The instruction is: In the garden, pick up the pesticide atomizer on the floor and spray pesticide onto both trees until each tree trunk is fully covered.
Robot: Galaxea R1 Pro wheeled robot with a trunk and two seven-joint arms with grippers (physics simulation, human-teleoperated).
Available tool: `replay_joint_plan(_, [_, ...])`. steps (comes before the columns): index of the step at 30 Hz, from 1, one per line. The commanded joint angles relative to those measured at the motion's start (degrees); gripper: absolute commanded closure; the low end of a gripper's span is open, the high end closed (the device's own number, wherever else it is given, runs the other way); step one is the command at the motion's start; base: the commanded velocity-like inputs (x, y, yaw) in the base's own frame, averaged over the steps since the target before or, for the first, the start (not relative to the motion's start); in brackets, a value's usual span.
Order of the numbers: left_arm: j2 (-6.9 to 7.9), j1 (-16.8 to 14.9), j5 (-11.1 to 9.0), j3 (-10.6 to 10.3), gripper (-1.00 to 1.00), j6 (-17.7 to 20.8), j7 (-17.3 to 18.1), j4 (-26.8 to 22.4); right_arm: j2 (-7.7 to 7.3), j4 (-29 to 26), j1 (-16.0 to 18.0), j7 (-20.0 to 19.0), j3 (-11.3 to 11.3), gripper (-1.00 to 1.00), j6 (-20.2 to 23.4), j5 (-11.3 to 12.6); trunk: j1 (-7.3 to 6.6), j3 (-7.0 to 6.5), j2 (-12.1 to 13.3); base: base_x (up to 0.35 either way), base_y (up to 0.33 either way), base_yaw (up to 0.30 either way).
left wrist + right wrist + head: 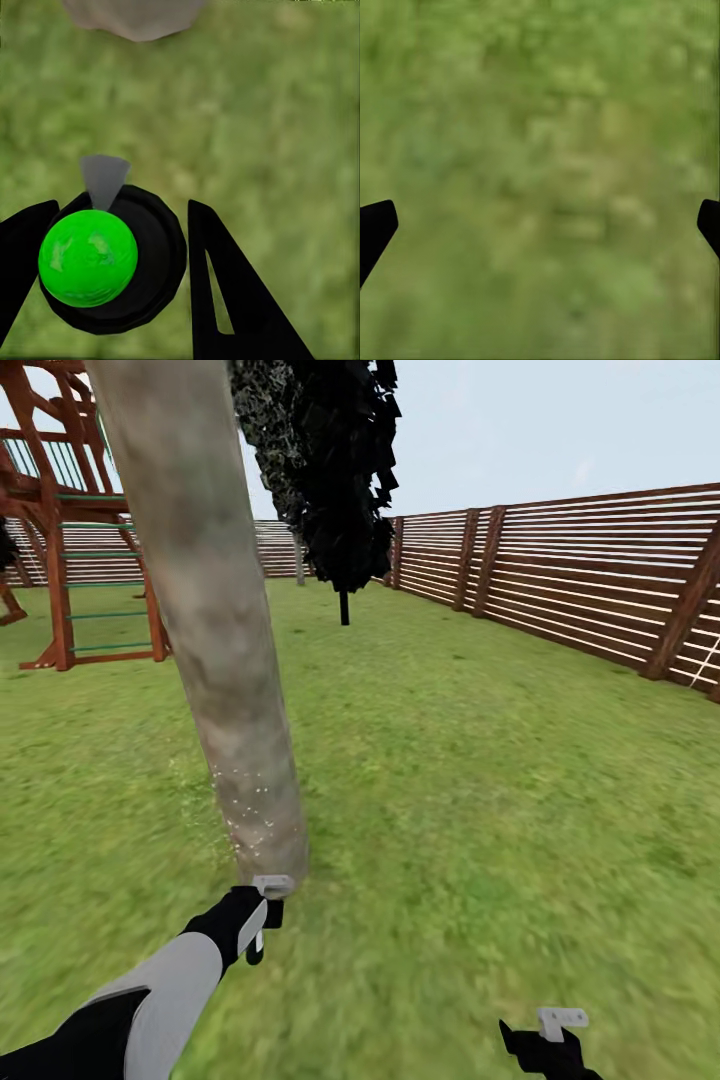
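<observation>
The left gripper (pixel 262 913) clamps the pesticide atomizer (pixel 112 259) near the tree trunk (pixel 215 620). The right gripper (pixel 552 1032) hangs apart (idle). Aimed low, the spray may miss the upper bark.

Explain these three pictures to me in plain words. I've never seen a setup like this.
This is a simulated two-armed robot in a garden. The big picture looks down from its head: a tree trunk stands close ahead on the grass, with a wooden fence to the right and a play frame to the left. The other two pictures come from cameras near each end effector. The left end effector holds the atomizer, seen from above with a green ball on top, near the trunk's base. The right end effector is open over grass, holding nothing.
</observation>
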State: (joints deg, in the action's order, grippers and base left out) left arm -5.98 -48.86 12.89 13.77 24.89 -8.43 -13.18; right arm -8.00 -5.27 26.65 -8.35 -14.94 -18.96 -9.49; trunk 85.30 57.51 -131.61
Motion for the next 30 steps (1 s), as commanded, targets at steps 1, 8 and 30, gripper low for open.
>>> replay_joint_plan(1, [0.0, 0.0, 0.0, 0.0, 1.0, 0.0, 0.0, 0.0, 0.0, 0.0, 0.0, 0.0, 0.0, -1.0, 0.0, 0.0, 0.0, 0.0, 0.0, 0.136, -0.266, 0.263])
replay_joint_plan(8, [-0.09, 0.0, -0.1, -0.1, 1.0, 0.1, 0.0, 0.1, 0.09, 0.0, 0.0, 0.0, 0.0, -1.0, 0.0, -0.1, 0.0, 0.0, 0.0, 0.101, -0.269, 0.27])
replay_joint_plan(30, [-0.01, 0.0, -0.1, -0.1, 1.0, 0.1, 0.0, 0.0, 0.09, 0.0, 0.0, 0.0, 0.1, -1.0, 0.1, -0.1, 0.0, 0.0, 0.0, 0.089, -0.131, 0.195])
